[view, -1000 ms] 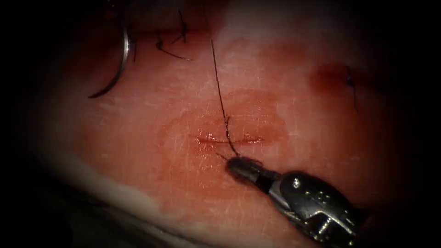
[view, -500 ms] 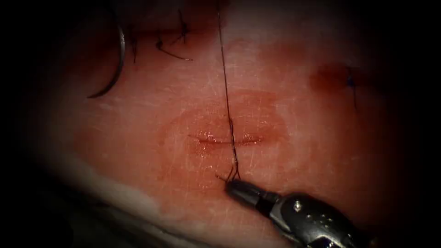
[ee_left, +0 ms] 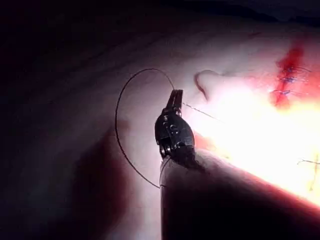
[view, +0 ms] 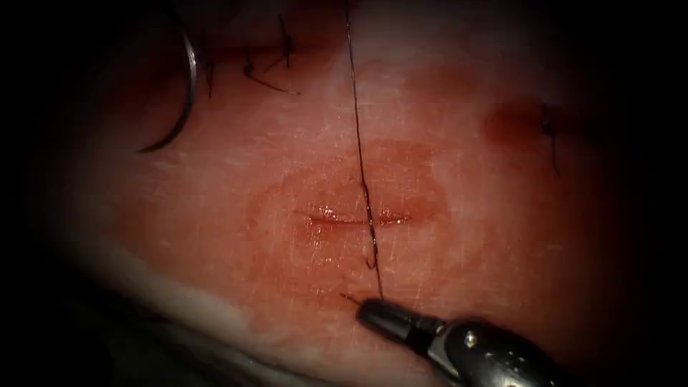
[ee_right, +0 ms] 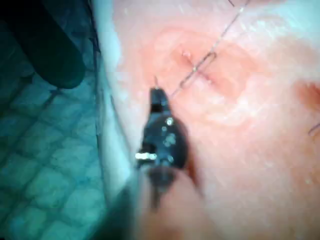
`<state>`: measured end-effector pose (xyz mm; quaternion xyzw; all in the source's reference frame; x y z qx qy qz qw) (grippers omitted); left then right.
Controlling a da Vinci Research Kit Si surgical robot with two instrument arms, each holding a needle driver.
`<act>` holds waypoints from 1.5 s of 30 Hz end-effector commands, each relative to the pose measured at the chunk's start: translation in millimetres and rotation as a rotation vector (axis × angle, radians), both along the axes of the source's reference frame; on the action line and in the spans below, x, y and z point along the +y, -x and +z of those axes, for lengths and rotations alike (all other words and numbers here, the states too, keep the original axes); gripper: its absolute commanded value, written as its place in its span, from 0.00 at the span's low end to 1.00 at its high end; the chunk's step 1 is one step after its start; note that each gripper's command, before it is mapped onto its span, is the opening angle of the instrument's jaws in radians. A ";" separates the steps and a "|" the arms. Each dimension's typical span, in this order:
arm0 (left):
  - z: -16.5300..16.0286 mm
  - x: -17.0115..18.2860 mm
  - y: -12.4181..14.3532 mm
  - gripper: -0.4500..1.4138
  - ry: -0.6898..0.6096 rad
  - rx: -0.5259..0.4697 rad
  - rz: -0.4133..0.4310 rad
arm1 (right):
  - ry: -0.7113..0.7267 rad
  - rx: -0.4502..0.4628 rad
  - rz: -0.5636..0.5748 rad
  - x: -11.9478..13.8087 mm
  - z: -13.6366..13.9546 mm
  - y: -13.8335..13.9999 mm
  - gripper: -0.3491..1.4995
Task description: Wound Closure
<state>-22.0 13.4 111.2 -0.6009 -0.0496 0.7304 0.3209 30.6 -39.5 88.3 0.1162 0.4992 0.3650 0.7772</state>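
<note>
Dark thread (view: 360, 165) runs lengthwise straight across the cut (view: 351, 218), right tool (view: 380, 315) jaws clamped on it.

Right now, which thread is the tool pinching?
The long thread crossing the cut: the right tool grips its lower end. The short cut ends lie loose, far from it.

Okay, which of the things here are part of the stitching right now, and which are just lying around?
In the job: right tool, shut on the thread; left tool, likewise; cut; tissue.
Lying about: needle, held by neither, resting on the tissue left of the cut, seemingly not in it; cut ends of thread; red fluid.
</note>
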 end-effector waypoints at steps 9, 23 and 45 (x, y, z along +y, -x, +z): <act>1.0 1.7 1.0 0.00 0.021 0.035 -0.006 | -0.017 0.014 -0.039 -1.8 0.5 -1.1 0.00; 2.4 2.1 2.0 0.00 0.036 0.075 0.001 | -0.136 0.031 -0.075 -4.2 0.4 -1.8 0.00; 2.2 2.8 2.4 0.00 0.062 0.093 0.002 | -0.180 0.024 -0.135 -7.0 1.0 -1.9 0.00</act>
